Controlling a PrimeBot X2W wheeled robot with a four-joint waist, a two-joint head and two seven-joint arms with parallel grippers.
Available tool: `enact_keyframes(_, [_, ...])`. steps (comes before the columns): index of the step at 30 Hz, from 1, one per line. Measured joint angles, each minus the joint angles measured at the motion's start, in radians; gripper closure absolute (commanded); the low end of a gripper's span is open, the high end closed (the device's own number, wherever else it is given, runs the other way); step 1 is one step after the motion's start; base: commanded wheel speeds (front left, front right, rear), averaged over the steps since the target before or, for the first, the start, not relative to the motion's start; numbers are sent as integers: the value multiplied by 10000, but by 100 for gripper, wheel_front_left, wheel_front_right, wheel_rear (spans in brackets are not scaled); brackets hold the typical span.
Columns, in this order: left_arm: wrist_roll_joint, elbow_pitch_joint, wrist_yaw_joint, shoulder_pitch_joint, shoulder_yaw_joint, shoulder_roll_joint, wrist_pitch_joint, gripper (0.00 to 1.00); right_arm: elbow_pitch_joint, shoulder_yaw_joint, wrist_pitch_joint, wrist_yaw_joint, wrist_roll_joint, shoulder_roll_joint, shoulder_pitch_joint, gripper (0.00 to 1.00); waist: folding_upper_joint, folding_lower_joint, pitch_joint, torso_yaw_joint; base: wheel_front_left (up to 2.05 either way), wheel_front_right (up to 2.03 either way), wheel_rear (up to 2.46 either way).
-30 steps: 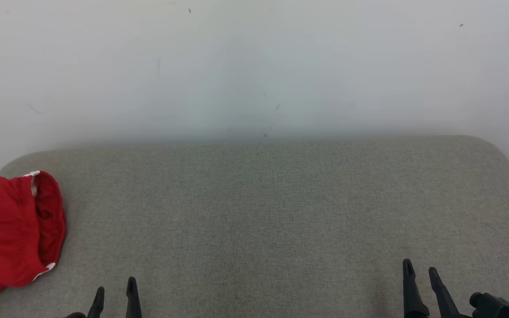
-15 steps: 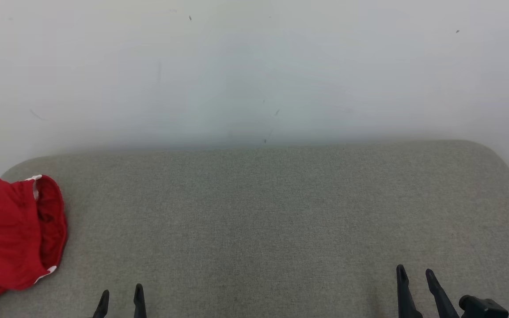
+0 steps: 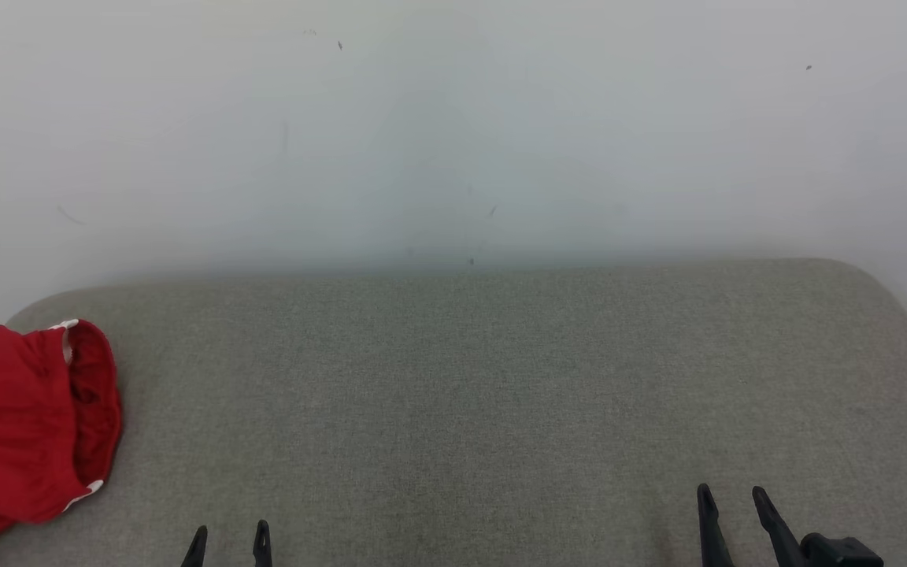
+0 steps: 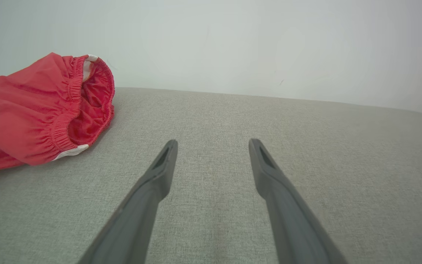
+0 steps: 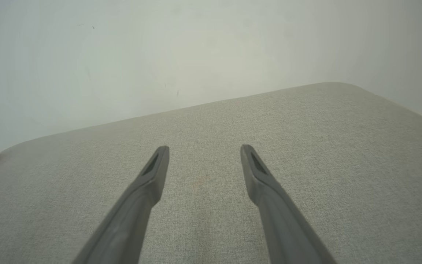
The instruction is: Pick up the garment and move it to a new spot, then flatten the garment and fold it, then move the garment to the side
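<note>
Left gripper (image 3: pixel 231 528): fingers spread wide, holding nothing, over the cushion's (image 3: pixel 461 378) near edge, left of its middle.
Right gripper (image 3: pixel 731 491): spread wide too, empty, over the cushion's near right part.
Garment (image 3: pixel 20 425): red, crumpled, elastic waistband gaping, lying on the cushion's left end, apart from both grippers.
Wall (image 3: pixel 453 134): pale, behind the cushion.

Bare grey cushion (image 3: pixel 501 394) stretches wide ahead of me; the red garment (image 3: pixel 20 425) crowds its left end, and a wall (image 3: pixel 453 142) closes the back.
</note>
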Motion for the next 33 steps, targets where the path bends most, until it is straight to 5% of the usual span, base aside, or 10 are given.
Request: enact_keyframes(33, [742,830,-337,107,447,-313,-514,0,489,6,-322,0,-1666,-6,67,0,0,0,-322,21,0,0,0])
